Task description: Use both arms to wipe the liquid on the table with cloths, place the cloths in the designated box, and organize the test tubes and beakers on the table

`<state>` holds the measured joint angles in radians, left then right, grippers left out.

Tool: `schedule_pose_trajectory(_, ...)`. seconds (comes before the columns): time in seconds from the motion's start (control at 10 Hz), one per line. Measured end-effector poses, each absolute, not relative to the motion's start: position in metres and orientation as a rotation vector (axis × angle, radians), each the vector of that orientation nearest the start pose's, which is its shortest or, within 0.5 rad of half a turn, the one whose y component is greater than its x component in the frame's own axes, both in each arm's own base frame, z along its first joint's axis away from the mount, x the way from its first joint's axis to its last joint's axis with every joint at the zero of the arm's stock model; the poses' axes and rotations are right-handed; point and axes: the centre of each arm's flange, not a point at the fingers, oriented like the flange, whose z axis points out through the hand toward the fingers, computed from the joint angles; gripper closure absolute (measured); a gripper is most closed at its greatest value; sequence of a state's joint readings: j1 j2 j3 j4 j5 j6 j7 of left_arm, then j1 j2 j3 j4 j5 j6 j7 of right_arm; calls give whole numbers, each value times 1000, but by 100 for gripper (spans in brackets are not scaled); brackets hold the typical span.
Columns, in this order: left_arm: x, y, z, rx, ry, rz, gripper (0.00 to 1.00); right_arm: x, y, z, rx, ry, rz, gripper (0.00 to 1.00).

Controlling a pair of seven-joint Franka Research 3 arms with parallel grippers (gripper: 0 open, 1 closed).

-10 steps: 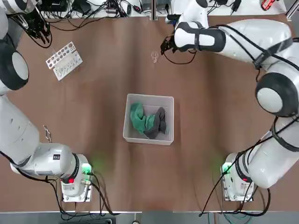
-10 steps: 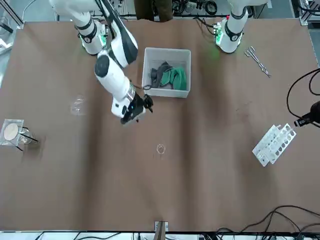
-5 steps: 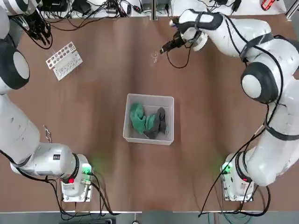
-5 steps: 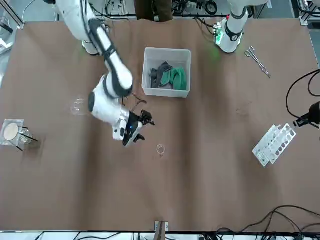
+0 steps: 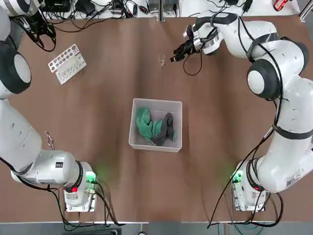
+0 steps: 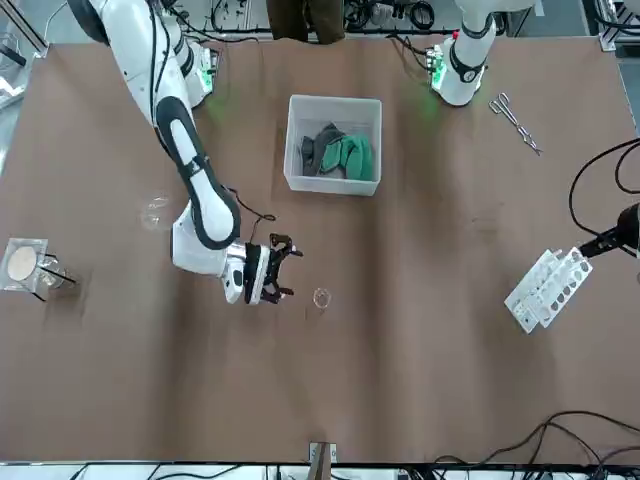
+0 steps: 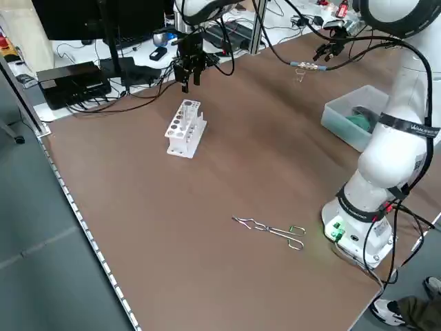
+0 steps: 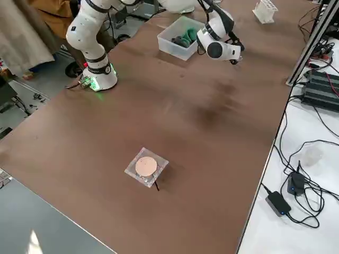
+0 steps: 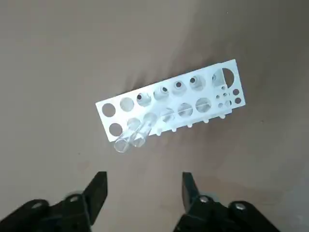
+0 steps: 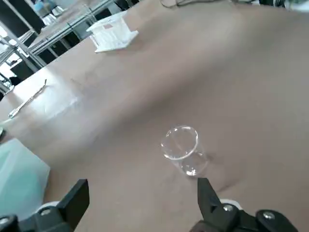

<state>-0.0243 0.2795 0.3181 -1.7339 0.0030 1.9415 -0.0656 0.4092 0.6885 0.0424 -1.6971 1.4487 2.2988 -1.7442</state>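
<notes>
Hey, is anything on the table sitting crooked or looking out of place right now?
Yes. In the white test tube rack, two clear test tubes stand upright, but metal tongs lie loose near the left arm's base.

Right gripper point(image 10: 140, 203) spread wide, empty; beaker point(image 10: 182, 149) just ahead.

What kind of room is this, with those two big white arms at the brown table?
Most likely a robotics test lab set up as a mock chemistry bench. On the table sit a white test tube rack, a small glass beaker and metal tongs, while cables and electronics crowd its far edge.
</notes>
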Motion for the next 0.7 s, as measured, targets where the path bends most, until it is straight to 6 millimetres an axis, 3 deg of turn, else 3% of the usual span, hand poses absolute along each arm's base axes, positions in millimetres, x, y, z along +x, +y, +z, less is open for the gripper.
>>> schedule_pose_trajectory(0.2,606,168,422,-3013,-519,95,21,595,322,180,-1731,-1165,-784,1)
schedule_pose_trajectory(0.4,606,162,444,-3037,-430,35,10,583,329,142,-1600,-1149,-875,1)
schedule_pose_trajectory(0.7,599,108,530,-3088,-272,-190,0,581,325,101,-1532,-1123,-967,1)
